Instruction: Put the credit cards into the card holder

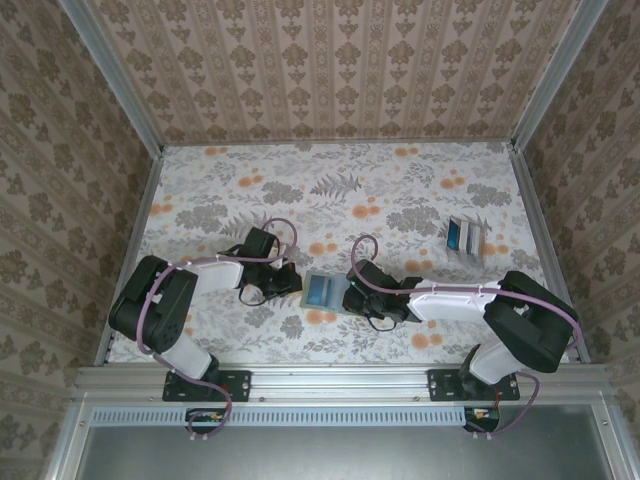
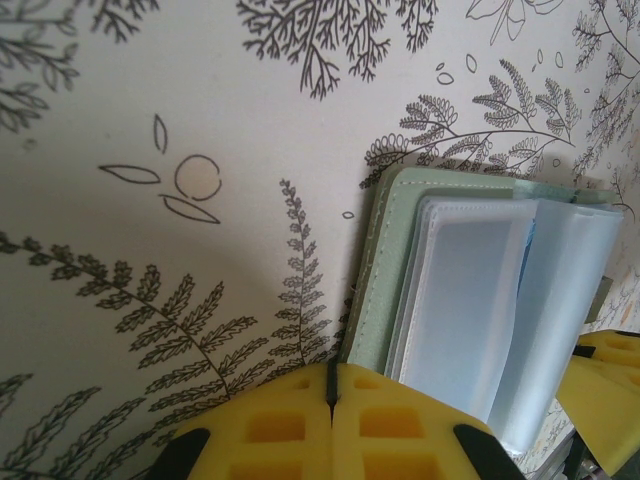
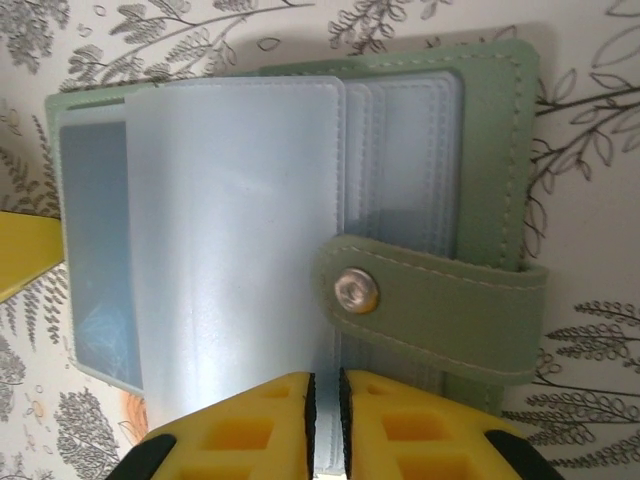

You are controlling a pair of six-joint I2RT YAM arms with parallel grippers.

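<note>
The open wallet (image 1: 325,291) lies on the desk (image 1: 400,180), the cards (image 1: 467,238) well apart to its right. The right end effector (image 3: 325,390) is slightly open at the clear sleeves (image 3: 230,230); the left end effector (image 2: 331,390) is closed together beside the wallet's edge.

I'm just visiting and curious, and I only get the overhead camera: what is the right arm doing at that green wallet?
Observer: The right jaws are slightly open at the clear sleeves of the open card holder.
Operator: And the left arm?
Observer: The left jaws are shut at the holder's edge; whether they pinch it is unclear.
Operator: Any clasp?
Observer: Yes, a green strap with a metal snap lies undone across the sleeves.
</note>
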